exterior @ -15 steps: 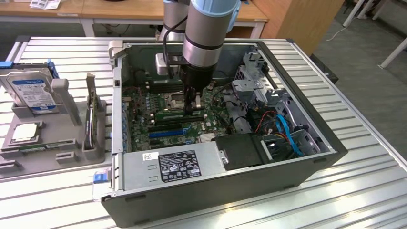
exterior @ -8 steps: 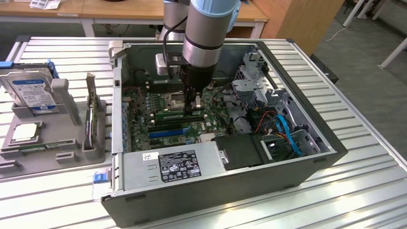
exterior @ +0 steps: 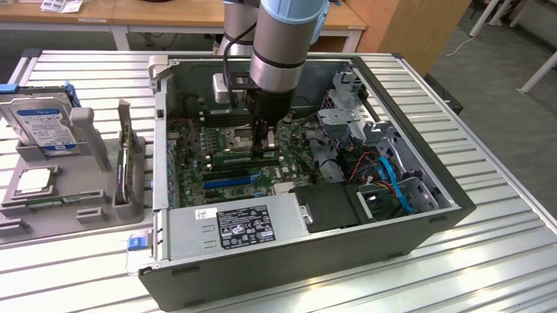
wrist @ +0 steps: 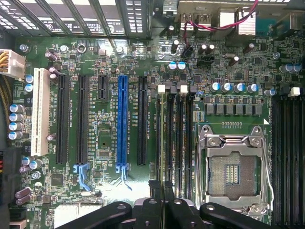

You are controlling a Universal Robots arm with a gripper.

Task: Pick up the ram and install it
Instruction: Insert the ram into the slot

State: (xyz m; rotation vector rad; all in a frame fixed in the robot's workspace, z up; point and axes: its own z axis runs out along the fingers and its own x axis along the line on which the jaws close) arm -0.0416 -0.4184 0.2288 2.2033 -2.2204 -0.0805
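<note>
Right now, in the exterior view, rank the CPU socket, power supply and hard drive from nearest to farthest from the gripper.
1. CPU socket: beside the gripper, inside the case.
2. Power supply: at the case's near edge.
3. Hard drive: outside the case, on the grey tray at the exterior view's left.

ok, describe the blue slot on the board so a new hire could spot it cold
Start at the open computer case and look down at its green motherboard. Long parallel slots run in a row away from the square metal CPU socket. You want the single bright blue slot: it has black slots on both sides, and a lone white slot sits at the end farthest from the socket.
</note>
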